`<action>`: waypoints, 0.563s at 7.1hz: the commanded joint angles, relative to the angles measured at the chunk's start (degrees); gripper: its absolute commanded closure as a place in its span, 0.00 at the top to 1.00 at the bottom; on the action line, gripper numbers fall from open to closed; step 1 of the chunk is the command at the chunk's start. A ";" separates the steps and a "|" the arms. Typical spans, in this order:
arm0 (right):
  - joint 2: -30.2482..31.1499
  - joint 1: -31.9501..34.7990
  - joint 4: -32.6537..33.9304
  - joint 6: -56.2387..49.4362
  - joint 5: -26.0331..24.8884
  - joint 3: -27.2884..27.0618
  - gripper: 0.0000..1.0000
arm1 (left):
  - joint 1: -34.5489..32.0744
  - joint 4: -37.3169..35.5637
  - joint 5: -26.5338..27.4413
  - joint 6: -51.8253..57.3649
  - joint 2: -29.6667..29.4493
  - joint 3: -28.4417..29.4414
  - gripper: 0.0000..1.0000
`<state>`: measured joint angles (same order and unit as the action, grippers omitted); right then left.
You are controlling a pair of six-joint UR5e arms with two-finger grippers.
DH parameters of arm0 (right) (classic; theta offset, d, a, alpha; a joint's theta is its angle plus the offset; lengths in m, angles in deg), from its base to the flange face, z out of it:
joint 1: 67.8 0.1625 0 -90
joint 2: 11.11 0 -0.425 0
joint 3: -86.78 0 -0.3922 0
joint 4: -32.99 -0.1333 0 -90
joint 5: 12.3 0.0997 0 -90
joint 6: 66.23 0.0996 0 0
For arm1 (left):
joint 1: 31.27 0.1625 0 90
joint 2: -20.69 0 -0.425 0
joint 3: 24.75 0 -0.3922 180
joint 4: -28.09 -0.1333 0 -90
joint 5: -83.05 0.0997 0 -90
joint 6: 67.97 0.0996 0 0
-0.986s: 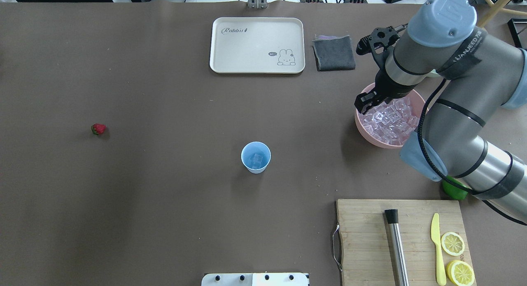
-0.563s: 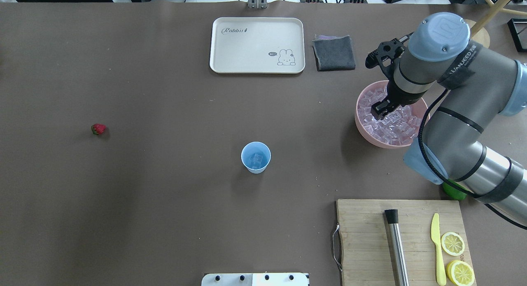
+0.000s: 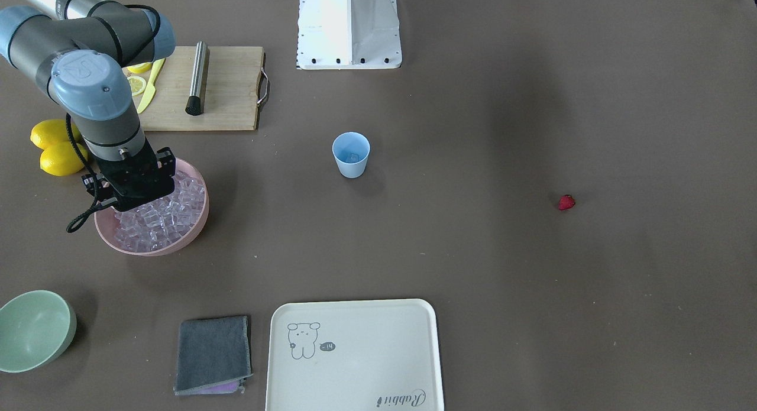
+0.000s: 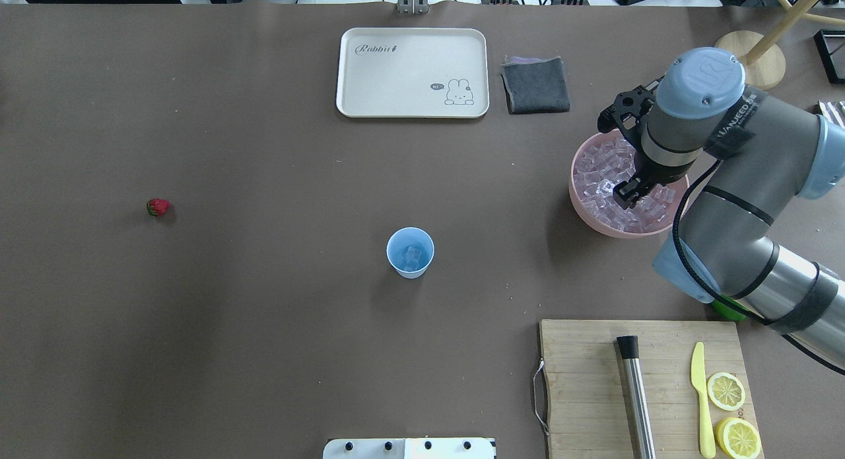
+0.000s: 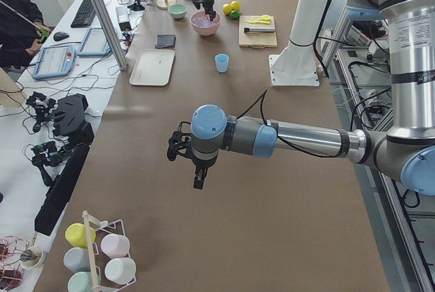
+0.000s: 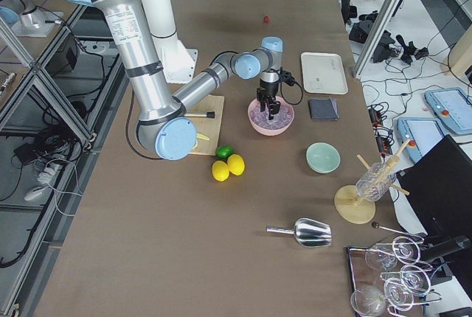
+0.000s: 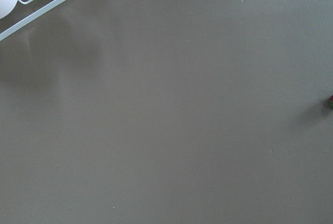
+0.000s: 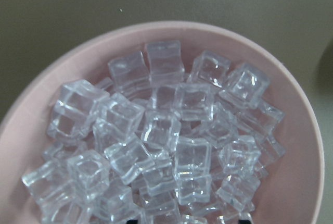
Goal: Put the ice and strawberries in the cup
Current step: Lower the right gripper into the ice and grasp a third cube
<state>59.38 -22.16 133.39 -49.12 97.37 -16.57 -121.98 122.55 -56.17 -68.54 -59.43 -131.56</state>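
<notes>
Pink bowl (image 8: 304, 151), heaped with cubes of clear ice (image 8: 161, 130), brown table (image 8: 62, 15) beyond the rim

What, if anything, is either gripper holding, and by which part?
Nothing visibly. The right gripper hangs open over the ice in the pink bowl, with no cube gripped. The left gripper, over the bare table, is empty too; as it is seen only from afar, whether it is open cannot be judged.

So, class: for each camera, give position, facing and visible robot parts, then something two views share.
Front-facing: across the table, steeply down; robot base on top, right arm over pink bowl.
Overhead: behind robot, forward-down; right arm only.
Exterior left: table's left end; left arm near.
Exterior right: right end; right arm near.
Left wrist: bare table, strawberry at the edge; no body.
Right wrist: straight onto ice; hardly any body.
Shared: front-facing and overhead both show the cup.
</notes>
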 commanded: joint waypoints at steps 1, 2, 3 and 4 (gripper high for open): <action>0.88 -0.64 -0.12 -0.76 0.02 0.16 0.71 | 0.00 1.16 0.00 -1.19 0.32 -0.07 0.97; 0.88 -1.08 -0.12 -0.67 -0.07 0.25 0.71 | 0.00 1.16 0.00 -1.20 0.40 -0.07 0.97; 0.70 -1.25 -0.12 -0.76 0.02 0.34 0.68 | 0.00 1.16 0.00 -1.20 0.41 -0.07 0.97; 0.70 -1.26 -0.21 -0.76 -0.07 0.60 0.65 | 0.00 1.16 0.00 -1.20 0.41 -0.07 0.97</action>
<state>60.12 -23.30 133.25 -49.86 97.34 -16.21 -121.98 123.69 -56.17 -69.71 -59.05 -131.63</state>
